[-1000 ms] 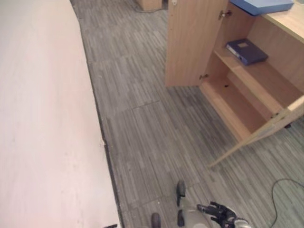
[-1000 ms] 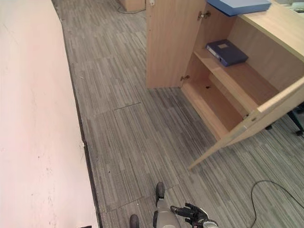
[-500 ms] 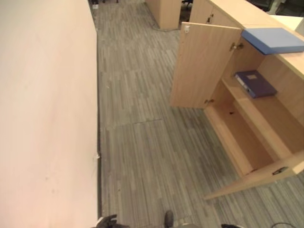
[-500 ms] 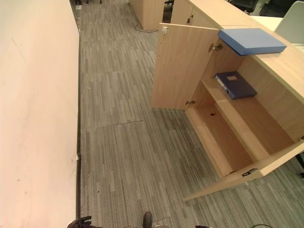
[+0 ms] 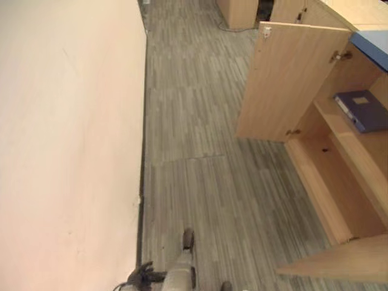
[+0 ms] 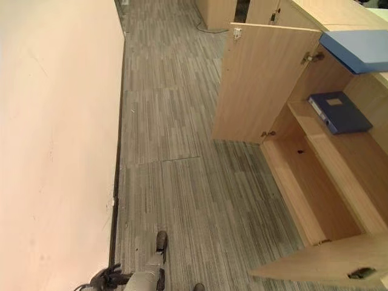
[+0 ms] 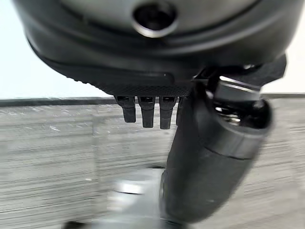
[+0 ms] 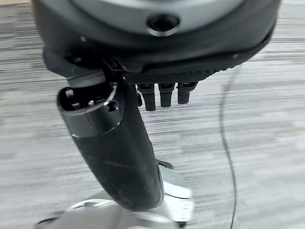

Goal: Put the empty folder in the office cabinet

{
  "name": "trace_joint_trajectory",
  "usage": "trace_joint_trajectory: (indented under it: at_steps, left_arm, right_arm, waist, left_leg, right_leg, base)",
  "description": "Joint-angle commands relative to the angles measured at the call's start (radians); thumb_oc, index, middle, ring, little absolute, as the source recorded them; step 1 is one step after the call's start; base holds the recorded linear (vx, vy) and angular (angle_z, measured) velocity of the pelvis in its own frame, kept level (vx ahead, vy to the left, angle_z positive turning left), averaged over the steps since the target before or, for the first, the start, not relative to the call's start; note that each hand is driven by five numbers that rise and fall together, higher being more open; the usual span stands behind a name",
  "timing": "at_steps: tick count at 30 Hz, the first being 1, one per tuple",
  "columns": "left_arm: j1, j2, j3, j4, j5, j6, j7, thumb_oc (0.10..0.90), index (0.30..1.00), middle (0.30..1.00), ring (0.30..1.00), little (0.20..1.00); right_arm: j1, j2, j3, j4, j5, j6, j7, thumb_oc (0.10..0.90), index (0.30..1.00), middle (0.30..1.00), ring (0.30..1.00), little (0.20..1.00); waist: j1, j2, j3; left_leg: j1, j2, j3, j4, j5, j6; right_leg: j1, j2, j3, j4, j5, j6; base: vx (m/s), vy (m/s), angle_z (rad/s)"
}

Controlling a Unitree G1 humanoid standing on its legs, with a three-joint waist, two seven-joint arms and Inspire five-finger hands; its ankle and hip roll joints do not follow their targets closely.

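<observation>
A light blue folder lies flat on top of the wooden office cabinet at the right. The cabinet stands open, and a dark blue folder lies on its upper shelf. The bottom shelf is bare. My left hand hangs low by the wall, far from the cabinet. In its wrist view the left hand has relaxed fingers and holds nothing, with floor past it. My right hand also hangs over the floor, its fingers straight and nothing in them.
A pale wall runs along the left side. Grey striped carpet lies between the wall and the cabinet. One cabinet door stands swung out into the floor, and the other door juts out at the lower right.
The camera has swung, so the cabinet sits further right in the picture. My left hand still shows at the bottom edge by the wall. The folders have not moved.
</observation>
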Motion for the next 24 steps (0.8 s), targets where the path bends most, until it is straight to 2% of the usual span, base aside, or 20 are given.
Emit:
trace_joint_trajectory:
  at_steps: [1, 3, 4, 5, 6, 7, 9, 10, 11, 13, 15, 16, 17, 19, 21, 22, 23, 24]
  left_arm:
    - [0.091, 0.034, -0.069, 0.015, 0.090, 0.023, -0.021, 0.800, 0.900, 0.900, 0.900, 0.900]
    - [0.086, 0.040, -0.079, -0.002, 0.097, 0.024, -0.023, 0.800, 0.900, 0.900, 0.900, 0.900]
    - [0.080, 0.043, -0.086, -0.013, 0.097, 0.023, -0.023, 0.800, 0.900, 0.900, 0.900, 0.900]
    - [0.071, 0.046, -0.094, -0.030, 0.098, 0.021, -0.021, 0.800, 0.900, 0.900, 0.900, 0.900]
    - [0.068, 0.048, -0.102, -0.041, 0.102, 0.019, -0.024, 0.800, 0.900, 0.900, 0.900, 0.900]
    - [0.064, 0.053, -0.107, -0.052, 0.104, 0.019, -0.024, 0.800, 0.900, 0.900, 0.900, 0.900]
    - [0.064, 0.070, -0.106, -0.069, 0.109, 0.019, -0.022, 0.800, 0.900, 0.900, 0.900, 0.900]
    - [0.065, 0.093, -0.100, -0.076, 0.113, 0.021, -0.016, 0.800, 0.900, 0.900, 0.900, 0.900]
    - [0.071, 0.102, -0.095, -0.077, 0.116, 0.021, -0.010, 0.800, 0.900, 0.900, 0.900, 0.900]
    - [0.072, 0.109, -0.084, -0.078, 0.112, 0.020, -0.004, 0.800, 0.900, 0.900, 0.900, 0.900]
    - [0.063, 0.110, -0.080, -0.068, 0.109, 0.020, -0.001, 0.800, 0.900, 0.900, 0.900, 0.900]
    - [0.061, 0.109, -0.082, -0.063, 0.115, 0.020, 0.000, 0.800, 0.900, 0.900, 0.900, 0.900]
    - [0.056, 0.103, -0.092, -0.046, 0.126, 0.019, -0.002, 0.800, 0.900, 0.900, 0.900, 0.900]
    - [0.056, 0.094, -0.093, -0.041, 0.128, 0.020, -0.004, 0.800, 0.900, 0.900, 0.900, 0.900]
    - [0.054, 0.083, -0.081, -0.038, 0.124, 0.022, -0.002, 0.800, 0.900, 0.900, 0.900, 0.900]
    - [0.054, 0.083, -0.081, -0.038, 0.124, 0.022, -0.002, 0.800, 0.900, 0.900, 0.900, 0.900]
    - [0.052, 0.079, -0.073, -0.037, 0.125, 0.023, 0.001, 0.800, 0.900, 0.900, 0.900, 0.900]
    - [0.052, 0.079, -0.068, -0.036, 0.125, 0.024, 0.002, 0.800, 0.900, 0.900, 0.900, 0.900]
  right_arm:
    - [0.126, -0.017, 0.100, 0.038, -0.200, 0.057, 0.083, 0.800, 0.900, 0.900, 0.900, 0.900]
    - [0.120, -0.017, 0.110, 0.022, -0.210, 0.062, 0.095, 0.800, 0.900, 0.900, 0.900, 0.900]
    - [0.110, -0.017, 0.110, 0.015, -0.203, 0.066, 0.100, 0.800, 0.900, 0.900, 0.900, 0.900]
    - [0.099, -0.020, 0.106, 0.003, -0.200, 0.065, 0.096, 0.800, 0.900, 0.900, 0.900, 0.900]
    - [0.086, -0.026, 0.102, -0.001, -0.201, 0.065, 0.091, 0.800, 0.900, 0.900, 0.900, 0.900]
    - [0.077, -0.029, 0.101, -0.007, -0.200, 0.062, 0.089, 0.800, 0.900, 0.900, 0.900, 0.900]
    - [0.041, -0.048, 0.097, -0.038, -0.200, 0.049, 0.071, 0.800, 0.900, 0.900, 0.900, 0.900]
    - [-0.024, -0.081, 0.075, -0.095, -0.164, 0.038, 0.041, 0.800, 0.900, 0.900, 0.900, 0.900]
    - [-0.048, -0.088, 0.061, -0.115, -0.137, 0.030, 0.024, 0.800, 0.900, 0.900, 0.900, 0.900]
    - [-0.076, -0.087, 0.050, -0.132, -0.110, 0.027, 0.005, 0.800, 0.900, 0.900, 0.900, 0.900]
    - [-0.091, -0.082, 0.051, -0.150, -0.090, 0.021, -0.003, 0.800, 0.900, 0.900, 0.900, 0.900]
    - [-0.092, -0.079, 0.054, -0.156, -0.087, 0.019, -0.006, 0.800, 0.900, 0.900, 0.900, 0.900]
    - [-0.088, -0.074, 0.056, -0.170, -0.083, 0.014, -0.015, 0.800, 0.900, 0.900, 0.900, 0.900]
    - [-0.084, -0.072, 0.049, -0.172, -0.080, 0.009, -0.026, 0.800, 0.900, 0.900, 0.900, 0.900]
    - [-0.079, -0.061, 0.047, -0.161, -0.090, 0.011, -0.034, 0.800, 0.900, 0.900, 0.900, 0.900]
    - [-0.080, -0.062, 0.047, -0.161, -0.090, 0.011, -0.034, 0.800, 0.900, 0.900, 0.900, 0.900]
    - [-0.077, -0.058, 0.047, -0.156, -0.098, 0.012, -0.036, 0.800, 0.900, 0.900, 0.900, 0.900]
    - [-0.076, -0.054, 0.048, -0.153, -0.103, 0.012, -0.037, 0.800, 0.900, 0.900, 0.900, 0.900]
  waist:
    - [0.039, -0.011, -0.089]
    - [0.044, -0.022, -0.097]
    - [0.045, -0.028, -0.100]
    - [0.047, -0.036, -0.113]
    - [0.050, -0.038, -0.124]
    - [0.050, -0.038, -0.130]
    - [0.051, -0.030, -0.135]
    - [0.053, -0.012, -0.123]
    - [0.057, -0.014, -0.118]
    - [0.052, -0.004, -0.107]
    - [0.035, 0.014, -0.082]
    - [0.029, 0.017, -0.072]
    - [0.018, 0.021, -0.055]
    - [0.012, 0.023, -0.042]
    - [0.018, 0.016, -0.029]
    - [0.018, 0.017, -0.028]
    - [0.026, 0.007, -0.027]
    - [0.032, 0.006, -0.027]
  left_leg:
    - [-0.004, -0.007, -0.007, -0.001, 0.096, 0.034]
    - [-0.009, -0.025, 0.008, 0.034, 0.081, 0.052]
    - [-0.038, -0.039, 0.017, 0.103, 0.056, 0.062]
    - [-0.072, -0.066, 0.026, 0.185, 0.005, 0.082]
    - [-0.080, -0.080, 0.033, 0.210, -0.024, 0.095]
    - [-0.072, -0.089, 0.038, 0.215, -0.043, 0.106]
    - [-0.023, -0.121, 0.061, 0.202, -0.092, 0.145]
    - [0.062, -0.141, 0.091, 0.167, -0.127, 0.182]
    - [0.108, -0.152, 0.097, 0.150, -0.158, 0.186]
    - [0.166, -0.150, 0.099, 0.118, -0.167, 0.192]
    - [0.208, -0.130, 0.080, 0.100, -0.161, 0.184]
    - [0.218, -0.127, 0.077, 0.097, -0.159, 0.181]
    - [0.244, -0.120, 0.077, 0.083, -0.163, 0.172]
    - [0.273, -0.113, 0.081, 0.065, -0.169, 0.160]
    - [0.305, -0.104, 0.105, 0.043, -0.178, 0.141]
    - [0.307, -0.103, 0.105, 0.042, -0.178, 0.141]
    - [0.309, -0.103, 0.128, 0.040, -0.180, 0.132]
    - [0.314, -0.092, 0.141, 0.037, -0.184, 0.122]
  right_leg:
    - [-0.040, -0.035, 0.113, 0.111, -0.083, 0.065]
    - [-0.034, -0.065, 0.118, 0.107, -0.078, 0.080]
    - [-0.038, -0.083, 0.113, 0.111, -0.073, 0.092]
    - [-0.049, -0.113, 0.115, 0.122, -0.055, 0.110]
    - [-0.061, -0.133, 0.115, 0.143, -0.038, 0.127]
    - [-0.078, -0.147, 0.115, 0.180, -0.017, 0.135]
    - [-0.168, -0.196, 0.101, 0.378, 0.098, 0.161]
    - [-0.249, -0.280, -0.018, 0.593, 0.206, 0.152]
    - [-0.256, -0.328, -0.069, 0.648, 0.214, 0.163]
    - [-0.292, -0.354, -0.124, 0.683, 0.210, 0.161]
    - [-0.354, -0.309, -0.137, 0.651, 0.111, 0.131]
    - [-0.362, -0.297, -0.144, 0.623, 0.093, 0.130]
    - [-0.392, -0.270, -0.180, 0.538, 0.074, 0.133]
    - [-0.409, -0.251, -0.227, 0.423, 0.090, 0.144]
    - [-0.427, -0.248, -0.326, 0.274, 0.159, 0.178]
    - [-0.424, -0.247, -0.327, 0.271, 0.160, 0.178]
    - [-0.425, -0.264, -0.395, 0.208, 0.184, 0.197]
    - [-0.408, -0.260, -0.451, 0.142, 0.210, 0.206]
  base:
    - [0.47, 0.255, -0.79]
    - [0.37, 0.228, -0.61]
    - [0.32, 0.273, -0.13]
    - [0.32, 0.293, 0.10]
    - [0.32, 0.306, 0.06]
    - [0.32, 0.325, -0.27]
    - [0.34, 0.421, -0.54]
    - [0.38, 0.448, -0.36]
    - [0.38, 0.415, -0.32]
    - [0.23, 0.129, -0.12]
    - [0.17, -0.011, 0.02]
    - [0.16, -0.074, 0.20]
    - [0.16, -0.082, 0.22]
    - [0.13, -0.089, 0.22]
    - [0.11, -0.096, 0.28]
    - [0.09, -0.100, 0.13]
    - [0.06, -0.092, 0.02]
    - [0.10, -0.184, -0.11]
